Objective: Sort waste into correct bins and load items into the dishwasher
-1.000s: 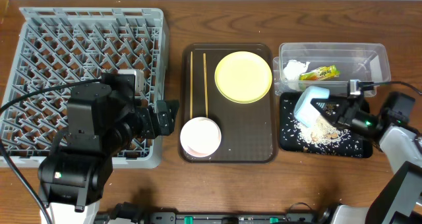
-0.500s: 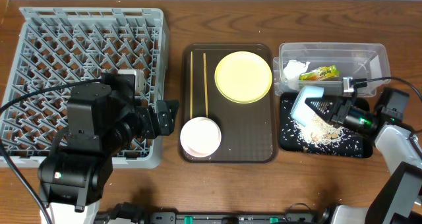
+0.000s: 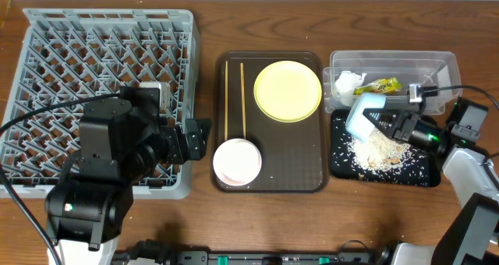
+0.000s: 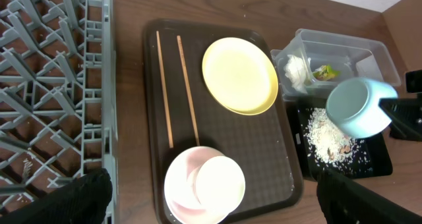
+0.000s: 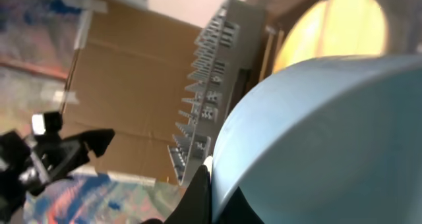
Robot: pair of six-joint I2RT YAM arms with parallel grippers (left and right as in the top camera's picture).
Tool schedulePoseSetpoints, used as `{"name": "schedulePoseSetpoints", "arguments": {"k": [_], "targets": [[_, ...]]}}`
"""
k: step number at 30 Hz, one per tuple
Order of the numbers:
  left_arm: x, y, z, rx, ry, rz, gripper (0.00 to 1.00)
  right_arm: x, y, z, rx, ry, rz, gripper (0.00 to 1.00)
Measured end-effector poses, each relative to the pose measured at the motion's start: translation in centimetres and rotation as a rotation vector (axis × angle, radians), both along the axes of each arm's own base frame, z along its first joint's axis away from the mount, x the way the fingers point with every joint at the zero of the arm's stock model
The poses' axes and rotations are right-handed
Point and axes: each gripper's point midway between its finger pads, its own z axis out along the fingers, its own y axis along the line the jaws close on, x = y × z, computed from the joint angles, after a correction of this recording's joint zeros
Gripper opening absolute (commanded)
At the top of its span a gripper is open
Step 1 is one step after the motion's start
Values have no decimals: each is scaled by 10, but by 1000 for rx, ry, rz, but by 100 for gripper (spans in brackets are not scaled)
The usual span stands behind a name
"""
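Observation:
My right gripper (image 3: 392, 125) is shut on the rim of the light-blue bowl (image 3: 363, 114) and holds it tipped on its side over the black tray (image 3: 425, 174). A heap of rice crumbs (image 3: 377, 149) lies on that tray below the bowl. The bowl fills the right wrist view (image 5: 330, 138), with a finger (image 5: 203, 191) on its rim. The napkin (image 3: 346, 83) and the wrapper (image 3: 378, 85) lie in the clear tub (image 3: 440, 65). The yellow plate (image 3: 288, 90), two chopsticks (image 3: 234, 97) and the white bowl (image 3: 236, 161) holding the cup (image 4: 221, 184) sit on the brown serving tray (image 3: 304, 160). My left gripper (image 3: 195, 139) is open and empty beside the grey dish rack (image 3: 47, 62).
The dish rack fills the left side of the table and has no dishes in it. The left arm's body hangs over its front right corner. Bare wood shows between the rack and the serving tray.
My right gripper has lifted the tipped blue bowl slightly up and back. More crumbs lie heaped on the black tray. The left arm has not moved.

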Motion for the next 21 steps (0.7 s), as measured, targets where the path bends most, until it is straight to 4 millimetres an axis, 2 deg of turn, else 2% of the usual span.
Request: {"name": "schedulePoseSetpoints", "arguments": {"k": [6,12,15,18,21], "targets": [[0,0,0,0,0,0,100,-1,28,1,-3,59,59,1],[0,0,0,0,0,0,99,-22,101,15,-143,30,190,1],[0,0,0,0,-1,0,100,-39,139,10,-363,82,199,1],[0,0,0,0,0,0,100,-52,161,-3,-608,80,175,1],[0,0,0,0,0,0,100,-58,170,-15,-790,38,145,1]]}}
